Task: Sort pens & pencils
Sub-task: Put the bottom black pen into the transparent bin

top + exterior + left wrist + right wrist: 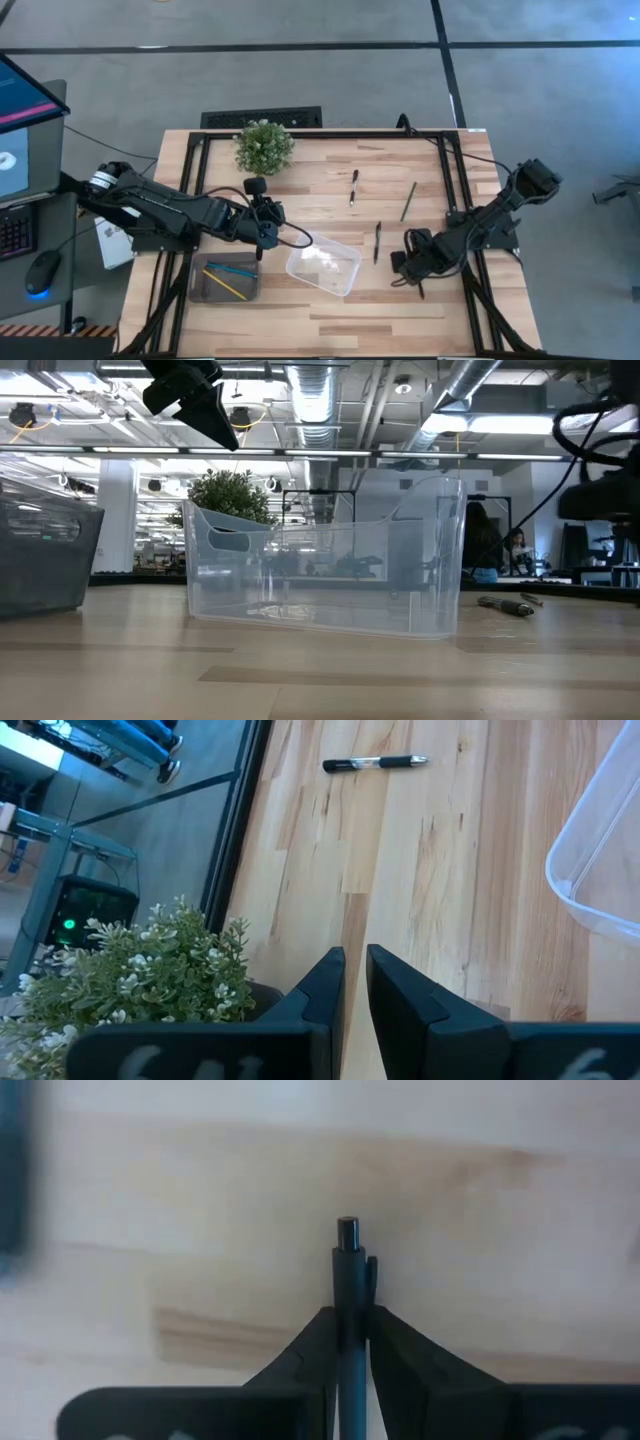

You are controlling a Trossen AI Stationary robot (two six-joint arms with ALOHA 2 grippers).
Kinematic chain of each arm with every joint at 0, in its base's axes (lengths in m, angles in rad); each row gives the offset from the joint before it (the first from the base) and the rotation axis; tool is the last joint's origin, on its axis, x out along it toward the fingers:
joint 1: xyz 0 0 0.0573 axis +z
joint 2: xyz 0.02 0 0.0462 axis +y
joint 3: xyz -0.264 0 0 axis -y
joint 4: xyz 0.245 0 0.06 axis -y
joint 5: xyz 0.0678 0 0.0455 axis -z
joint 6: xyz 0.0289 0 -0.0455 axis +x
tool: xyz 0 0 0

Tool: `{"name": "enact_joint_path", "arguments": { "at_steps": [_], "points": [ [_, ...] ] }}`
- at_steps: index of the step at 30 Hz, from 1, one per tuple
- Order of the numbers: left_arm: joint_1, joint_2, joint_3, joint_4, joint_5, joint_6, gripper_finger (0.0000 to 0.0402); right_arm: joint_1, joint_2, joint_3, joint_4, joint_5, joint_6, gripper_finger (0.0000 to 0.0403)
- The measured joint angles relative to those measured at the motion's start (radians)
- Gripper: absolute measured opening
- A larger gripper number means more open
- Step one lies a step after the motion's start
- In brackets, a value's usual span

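Grey concrete floor (pixel 300 80) crossed by dark lines surrounds the wooden desk (pixel 330 310). Overhead, silver ducts (pixel 320 400) and strip lights (pixel 520 425) run across an open office ceiling.

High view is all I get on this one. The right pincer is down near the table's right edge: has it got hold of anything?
Observer: Yes. Its wrist view shows the right pincer shut on a black pen, with the pen's button end sticking out past the fingertips.
Operator: And the left pincer, near the plant?
Observer: The left pincer is shut, with nothing between its fingers.
Operator: Is it down on the wood?
Observer: No. The low view shows it hanging well above the rim of the clear bin.
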Motion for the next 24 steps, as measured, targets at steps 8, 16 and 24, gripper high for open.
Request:
{"name": "enact_joint_path", "arguments": {
  "at_steps": [8,16,24],
  "points": [
    [0.000,0.000,0.000,0.000,0.000,0.004,0.0036,-0.028,-0.003,0.061,0.004,0.067,-0.090,0.0073],
    [-0.001,0.000,0.000,-0.010,0.000,0.019,0.0036,-0.090,-0.005,0.179,0.006,0.162,-0.292,0.0073],
    [-0.001,0.000,0.000,-0.065,0.000,0.011,0.0036,-0.185,-0.006,0.329,0.051,0.255,-0.626,0.0073]
  ]
}}
